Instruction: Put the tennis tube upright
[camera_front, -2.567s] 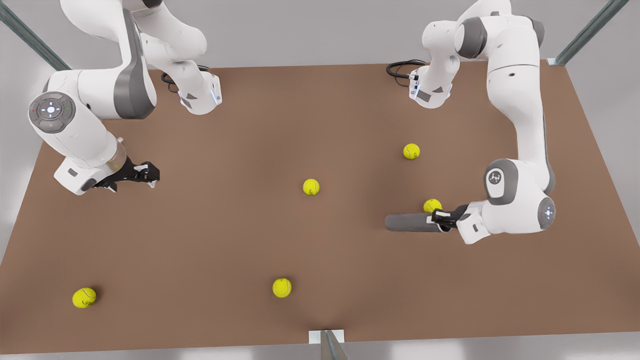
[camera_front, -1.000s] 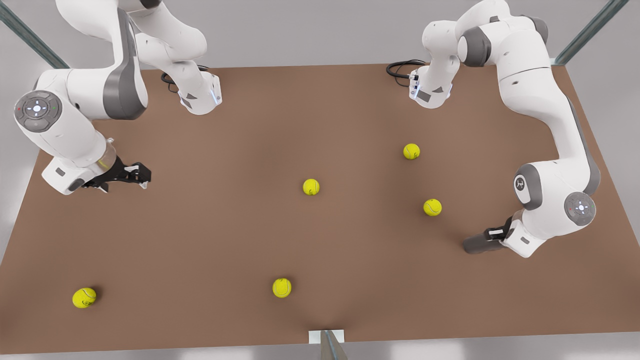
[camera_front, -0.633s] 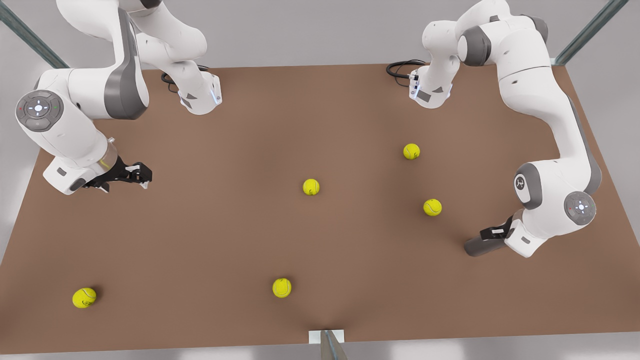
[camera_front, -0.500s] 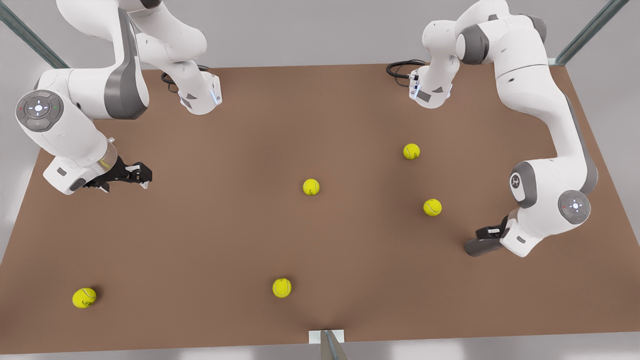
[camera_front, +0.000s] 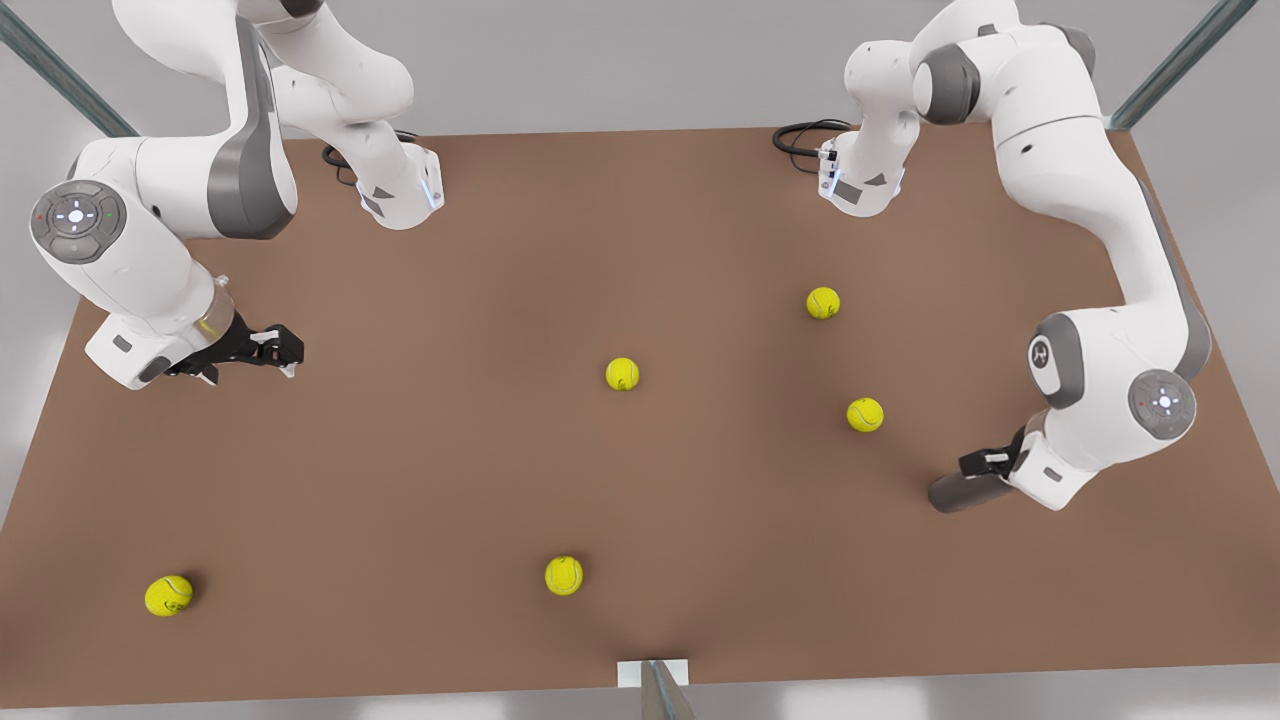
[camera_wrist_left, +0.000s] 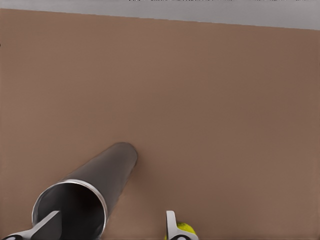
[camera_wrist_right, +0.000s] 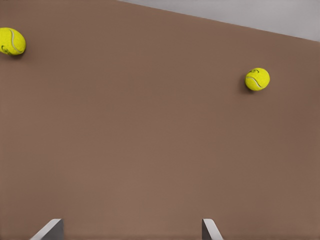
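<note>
While the brown surface spreads wide beneath both my arms, I keep my right arm waiting over its edge at the front view's left. My left arm reaches down near the edge at the front view's right. The tennis tube stands there on the surface, upright or close to it, seen as a short dark bar from above in the front view. In my left wrist view the tennis tube runs away from the camera, its open silvery rim nearest and its far end on the surface. My left gripper is at the tube's top end with its fingers spread apart; one finger sits at the rim, the other stands clear beside it. My right gripper hovers with its fingers apart, holding nothing. Five tennis balls lie scattered: the nearest ball near the tube, another ball beyond it, a middle ball, a front ball and a corner ball.
</note>
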